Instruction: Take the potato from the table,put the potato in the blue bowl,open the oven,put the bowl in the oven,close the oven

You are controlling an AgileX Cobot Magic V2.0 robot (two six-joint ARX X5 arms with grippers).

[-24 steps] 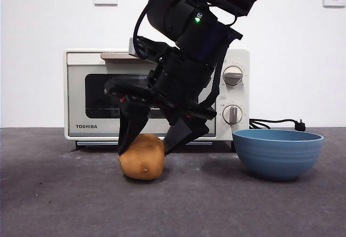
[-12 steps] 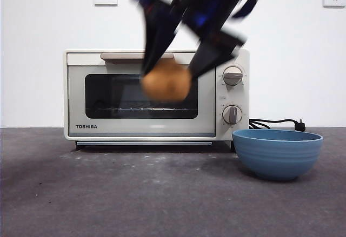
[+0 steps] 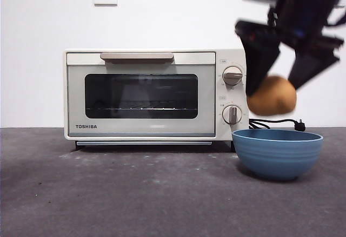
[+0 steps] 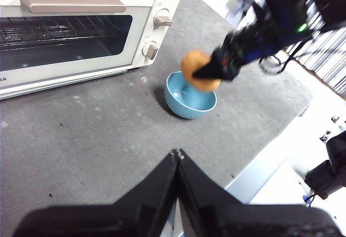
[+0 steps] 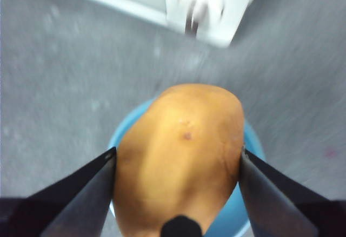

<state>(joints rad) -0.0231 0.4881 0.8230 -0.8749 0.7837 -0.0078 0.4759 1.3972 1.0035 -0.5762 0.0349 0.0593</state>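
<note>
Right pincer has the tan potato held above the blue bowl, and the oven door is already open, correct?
Not quite: the cream-white toaster oven door is shut, as the front view shows. The right pincer does hold the tan roundish potato above the round blue bowl.

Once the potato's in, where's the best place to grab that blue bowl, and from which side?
Probably the blue bowl by its rim, coming from above: it stands upright and open on the table, so one jaw could go inside the wall and one outside. Its rounded sides look hard to grip.

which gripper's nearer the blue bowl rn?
Right. The right gripper hangs just above the blue bowl, shut on the potato. The left gripper is shut, well back over the table.
</note>
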